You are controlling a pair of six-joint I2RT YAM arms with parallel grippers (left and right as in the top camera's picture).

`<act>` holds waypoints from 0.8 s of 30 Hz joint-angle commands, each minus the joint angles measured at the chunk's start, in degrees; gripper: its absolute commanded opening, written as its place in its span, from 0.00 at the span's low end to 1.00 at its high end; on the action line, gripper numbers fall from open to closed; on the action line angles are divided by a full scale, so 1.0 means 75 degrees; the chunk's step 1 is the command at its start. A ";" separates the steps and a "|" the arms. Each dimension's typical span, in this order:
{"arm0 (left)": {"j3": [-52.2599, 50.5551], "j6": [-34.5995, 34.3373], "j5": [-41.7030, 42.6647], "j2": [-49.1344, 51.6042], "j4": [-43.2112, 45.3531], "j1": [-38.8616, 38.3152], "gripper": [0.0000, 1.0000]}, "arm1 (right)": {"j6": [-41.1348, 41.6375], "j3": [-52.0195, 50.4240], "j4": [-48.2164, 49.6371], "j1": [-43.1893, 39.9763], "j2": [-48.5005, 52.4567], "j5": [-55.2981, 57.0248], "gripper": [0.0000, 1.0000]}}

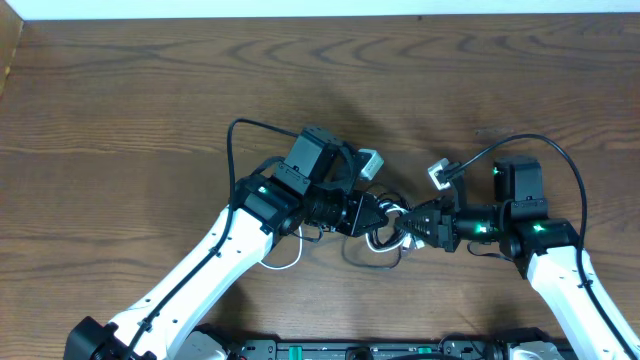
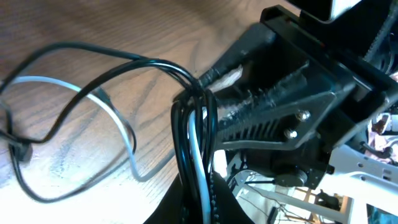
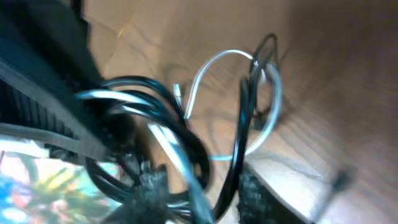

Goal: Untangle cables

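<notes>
Overhead: the left gripper (image 1: pixel 384 215) and right gripper (image 1: pixel 413 228) meet tip to tip at the middle of the brown wooden table (image 1: pixel 120 120), both on the tangled black and white cables (image 1: pixel 383 243), whose loops lie below them.

Left wrist: the left gripper's fingers (image 2: pixel 186 205) are pinched on the bundle; strands loop away over the wood.

Right wrist: blurred; the right gripper's fingers (image 3: pixel 149 186) are clamped on the black and pale strands running between them

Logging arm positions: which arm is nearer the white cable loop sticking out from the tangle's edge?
Left. The white cable loop pokes out right beside the left arm; the right arm is on the far side of the cable tangle.
</notes>
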 commanded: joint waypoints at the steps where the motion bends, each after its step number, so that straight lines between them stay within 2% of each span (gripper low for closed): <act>1: 0.0058 0.0356 -0.0396 -0.0108 -0.0172 0.0236 0.08 | 0.0015 0.0029 -0.0411 -0.0012 -0.0029 0.1920 0.44; 4: 0.0058 0.0356 -0.0621 -0.0152 -0.0425 0.0428 0.07 | 0.0353 0.0029 -0.0991 -0.0015 -0.0029 0.5161 0.46; 5: 0.0055 0.0358 -0.0621 -0.0152 -0.0455 0.0437 0.08 | 0.0527 0.0029 -0.1064 -0.0017 -0.0029 0.5633 0.46; 6: 0.0055 0.0446 -0.0624 -0.0152 -0.0545 0.0440 0.08 | 0.1064 0.0029 -0.1209 -0.0017 -0.0029 0.6700 0.52; 7: 0.0055 0.0446 -0.0644 -0.0152 -0.0568 0.0437 0.08 | 0.1075 0.0029 -0.1218 -0.0017 -0.0029 0.6770 0.54; 11: 0.0058 0.0472 -0.0647 -0.0152 -0.0618 0.0431 0.07 | 0.1032 0.0029 -0.1046 -0.0017 -0.0029 0.5971 0.59; 15: 0.0058 0.0501 -0.0513 -0.0152 -0.0650 0.0431 0.07 | 0.0423 0.0029 -0.0632 -0.0017 -0.0029 0.4188 0.61; 20: 0.0055 0.1434 0.0994 -0.0152 -0.0618 0.0431 0.07 | -0.0361 0.0029 -0.0076 -0.0015 -0.0029 0.1515 0.63; 24: 0.0058 0.2052 0.2057 -0.0152 -0.0533 0.0431 0.07 | -0.0248 0.0029 0.0163 -0.0012 -0.0029 0.1105 0.64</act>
